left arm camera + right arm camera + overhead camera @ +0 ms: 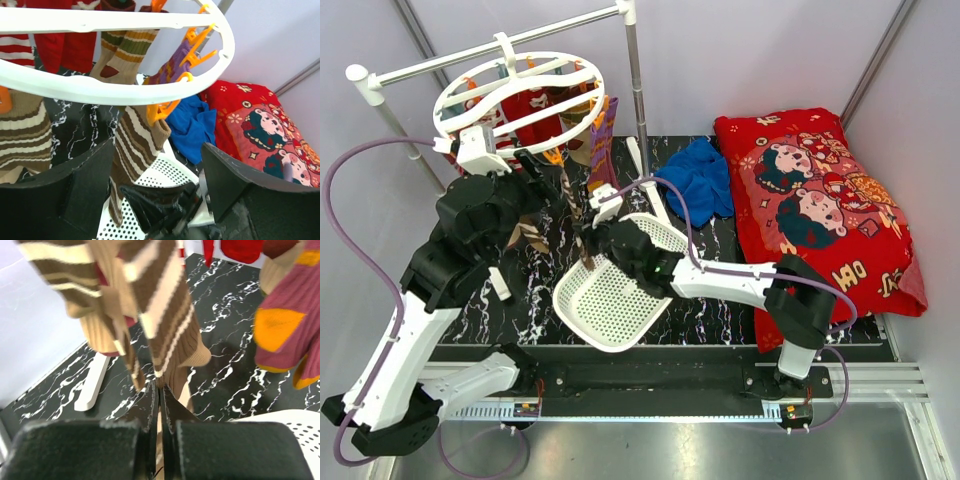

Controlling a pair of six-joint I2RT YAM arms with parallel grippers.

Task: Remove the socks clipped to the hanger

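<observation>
The white ring hanger point(520, 92) hangs from a rack bar at the back left, with several socks clipped under it. An orange clip point(160, 111) on the hanger's rim point(115, 90) holds a brown sock with white stripes point(140, 145). My left gripper point(157, 146) is open just under the rim, its fingers either side of that sock's top, which hangs nearer the left finger. My right gripper point(160, 387) is shut on the same sock's point(167, 340) lower end, below the left gripper point(542, 172). The right gripper point(586, 250) is above the basket's far edge.
A white perforated basket point(610, 300) lies on the black marbled table in front of the arms. A blue cloth point(705, 180) and a big red cartoon-print pillow point(820, 200) lie to the right. The rack's upright pole point(638, 80) and white foot point(92, 382) stand close by.
</observation>
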